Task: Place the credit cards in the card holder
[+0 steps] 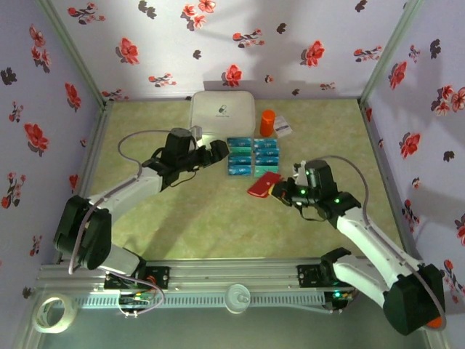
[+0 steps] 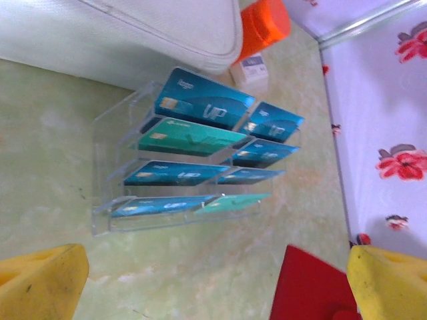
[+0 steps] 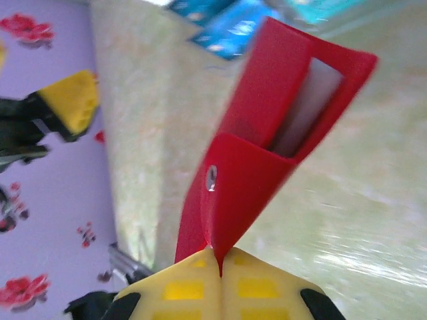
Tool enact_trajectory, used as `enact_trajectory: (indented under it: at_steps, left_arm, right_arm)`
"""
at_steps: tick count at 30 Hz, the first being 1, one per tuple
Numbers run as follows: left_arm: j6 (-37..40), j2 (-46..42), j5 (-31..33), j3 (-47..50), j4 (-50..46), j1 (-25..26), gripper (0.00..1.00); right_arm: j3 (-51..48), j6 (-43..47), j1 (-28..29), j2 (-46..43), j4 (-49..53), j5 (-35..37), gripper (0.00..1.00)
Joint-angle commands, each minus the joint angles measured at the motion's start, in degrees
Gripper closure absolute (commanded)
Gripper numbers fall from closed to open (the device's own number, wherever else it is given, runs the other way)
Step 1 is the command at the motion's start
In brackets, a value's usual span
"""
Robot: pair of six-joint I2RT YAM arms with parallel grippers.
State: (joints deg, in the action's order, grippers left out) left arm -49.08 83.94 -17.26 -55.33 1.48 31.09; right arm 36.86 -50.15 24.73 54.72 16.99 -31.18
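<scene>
Eight credit cards (image 1: 253,155) I count, racked in a clear stand (image 2: 107,200) on the worktop (image 1: 211,218); left tool (image 1: 218,153) spread wide beside them; right tool (image 1: 279,191) clamped on the red card holder (image 1: 263,184) nearby.

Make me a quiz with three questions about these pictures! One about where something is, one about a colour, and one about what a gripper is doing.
1. Where is the orange pot?
A. on top of the white box
B. beside the white box
C. inside the white box

2. What colour is the wallet?
A. green
B. red
C. black

3. What is the right gripper doing?
A. hanging open
B. pinching the pot
C. pinching the wallet

Answers:
1 B: the top view shows the pot next to the box's right side.
2 B: it is bright red.
3 C: the wrist view shows its yellow fingers closed on the wallet's fold.
</scene>
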Motion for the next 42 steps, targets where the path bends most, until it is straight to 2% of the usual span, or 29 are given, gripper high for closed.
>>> enact_trajectory:
  at_steps: [1,9,16,22,25,29,42]
  left_arm:
    - [0.8,-1.7,-6.9,0.0,1.6,-0.8,0.0]
    - [-1.3,-1.6,-12.7,1.3,6.8,-1.7,0.0]
    - [-4.4,-1.5,-15.8,3.8,11.8,-2.6,0.01]
    - [-7.5,-0.3,-18.3,6.0,17.0,-3.2,0.07]
    - [-11.0,1.1,-20.3,7.6,23.4,-3.7,0.14]
    - [-15.6,3.3,-22.8,8.6,30.6,-4.1,0.28]
    - [-21.8,6.5,-24.7,10.6,41.2,-4.3,0.64]
  right_arm:
    - [5.4,3.9,2.5,2.5,-5.3,-5.7,1.0]
    - [11.4,2.6,9.5,11.5,-12.2,-5.7,1.0]
    - [12.4,-0.3,12.5,14.8,-17.6,-5.0,1.0]
    - [13.3,-0.8,13.8,16.0,-18.8,-4.6,1.0]
    - [13.9,-0.8,14.2,16.5,-18.8,-4.4,1.0]
    - [13.9,-0.8,14.3,16.9,-18.8,-4.2,1.0]
    - [12.5,-0.4,14.3,17.5,-18.8,-3.4,1.0]
